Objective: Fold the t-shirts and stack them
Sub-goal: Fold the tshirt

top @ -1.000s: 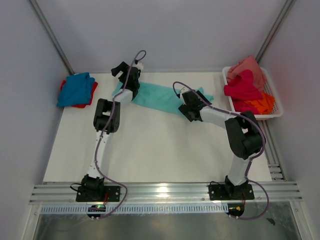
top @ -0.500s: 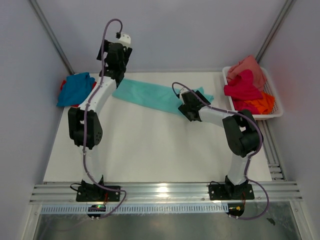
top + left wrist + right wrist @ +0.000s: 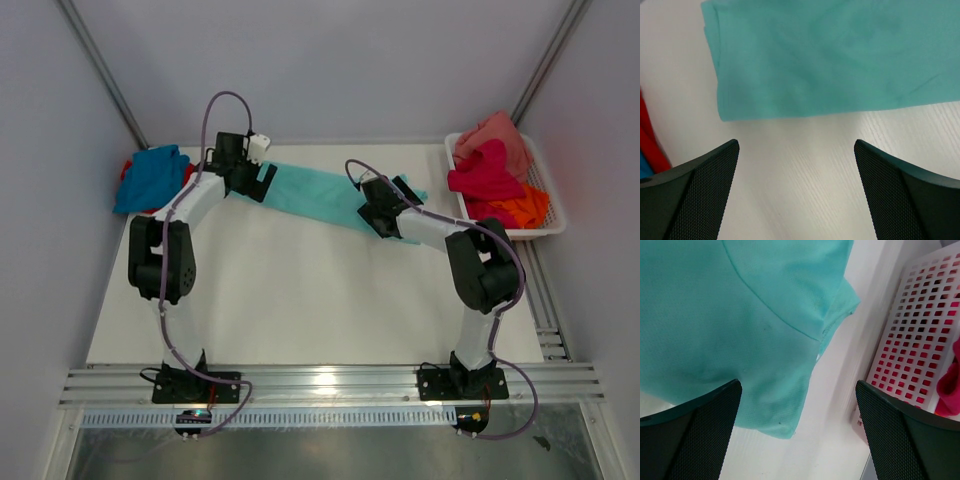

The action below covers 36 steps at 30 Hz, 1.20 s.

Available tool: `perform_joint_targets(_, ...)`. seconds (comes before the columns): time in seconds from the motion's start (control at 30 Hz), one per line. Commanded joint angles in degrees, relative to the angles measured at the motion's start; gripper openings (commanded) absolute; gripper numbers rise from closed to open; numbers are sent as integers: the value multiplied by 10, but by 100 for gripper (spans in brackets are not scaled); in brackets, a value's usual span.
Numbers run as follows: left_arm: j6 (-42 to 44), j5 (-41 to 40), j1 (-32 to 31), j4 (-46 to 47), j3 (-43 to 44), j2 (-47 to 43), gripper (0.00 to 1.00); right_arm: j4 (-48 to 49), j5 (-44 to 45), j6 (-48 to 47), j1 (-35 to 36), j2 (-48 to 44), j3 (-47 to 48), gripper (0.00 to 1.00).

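We see our left gripper point(image 3: 795, 145) wide open and empty, just off the left end of the mint tee point(image 3: 320, 195). Our right gripper point(image 3: 798, 385), equally wide and empty, hangs over its right end near the basket point(image 3: 540, 234). The tee lies in a long band across the far table point(image 3: 300, 290). We judge it soft, light and limp, best pinched at its end corners.

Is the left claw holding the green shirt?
No, the left gripper is open above the bare table, and the green shirt lies flat beyond it.

Pale grey walls point(image 3: 380, 60), white table point(image 3: 300, 300)
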Motion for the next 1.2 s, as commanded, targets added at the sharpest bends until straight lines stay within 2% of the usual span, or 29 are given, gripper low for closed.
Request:
perform_joint_targets(0.0,-17,70,24,-13,24,10,99,-24,17,27,3,-44,58,99)
perform_joint_targets(0.17,4,58,25,-3,43,41,99,-49,16,36,3,-47,118,100)
perform_joint_targets(0.3,4,77,25,-4,66,66,99,-57,29,40,2,-13,145,99)
perform_joint_targets(0.5,6,98,25,-4,93,110,99,-8,57,28,2,32,105,99)
perform_joint_targets(0.73,16,121,25,4,111,152,99,4,72,34,1,80,90,99)
perform_joint_targets(0.97,27,115,25,-14,160,198,99,-31,70,55,-3,95,106,99)
perform_joint_targets(1.17,29,119,25,-27,169,205,99,-48,72,63,-5,95,101,99)
